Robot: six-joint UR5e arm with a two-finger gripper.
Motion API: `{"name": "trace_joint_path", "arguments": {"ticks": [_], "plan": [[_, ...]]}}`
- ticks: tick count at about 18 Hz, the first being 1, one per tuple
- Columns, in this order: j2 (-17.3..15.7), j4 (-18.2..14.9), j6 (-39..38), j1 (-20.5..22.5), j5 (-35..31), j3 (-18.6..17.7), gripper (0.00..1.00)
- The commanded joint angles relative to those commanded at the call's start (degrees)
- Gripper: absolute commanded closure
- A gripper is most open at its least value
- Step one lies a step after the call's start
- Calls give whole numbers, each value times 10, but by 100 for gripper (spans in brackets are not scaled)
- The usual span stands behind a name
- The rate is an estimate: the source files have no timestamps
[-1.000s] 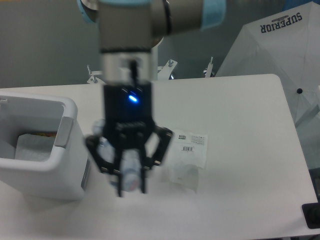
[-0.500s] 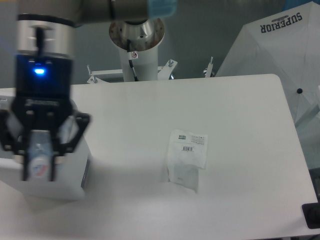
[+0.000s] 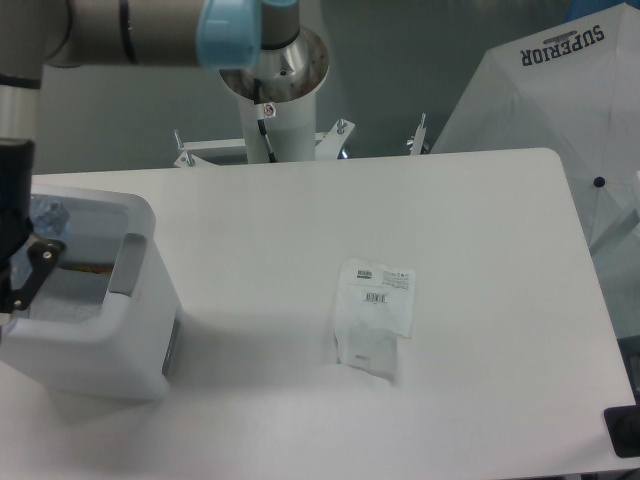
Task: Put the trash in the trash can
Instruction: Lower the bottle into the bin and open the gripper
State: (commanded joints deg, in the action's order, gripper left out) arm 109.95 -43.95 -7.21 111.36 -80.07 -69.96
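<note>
The word "SUPERIOR" stands in dark capitals on the white umbrella [image 3: 560,110] behind the surface's [image 3: 480,220] far right corner, while the white barcode labels on the plastic bag [image 3: 374,312] lying on that surface are too small to read.

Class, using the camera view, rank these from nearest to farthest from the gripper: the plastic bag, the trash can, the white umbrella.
1. Trash can, far left, right under the gripper.
2. Plastic bag, mid-table.
3. White umbrella, far right, beyond the table.
</note>
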Motion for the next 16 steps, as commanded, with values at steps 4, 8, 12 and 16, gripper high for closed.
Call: {"name": "trace_joint_path", "arguments": {"ticks": [4, 8, 12, 16], "plan": [[-3, 0, 1, -1, 0, -15, 66], [-4, -1, 5, 0, 0, -25, 56], [-7, 0, 16, 0, 0, -38, 23], [-14, -1, 17, 5, -8, -49, 0]]}}
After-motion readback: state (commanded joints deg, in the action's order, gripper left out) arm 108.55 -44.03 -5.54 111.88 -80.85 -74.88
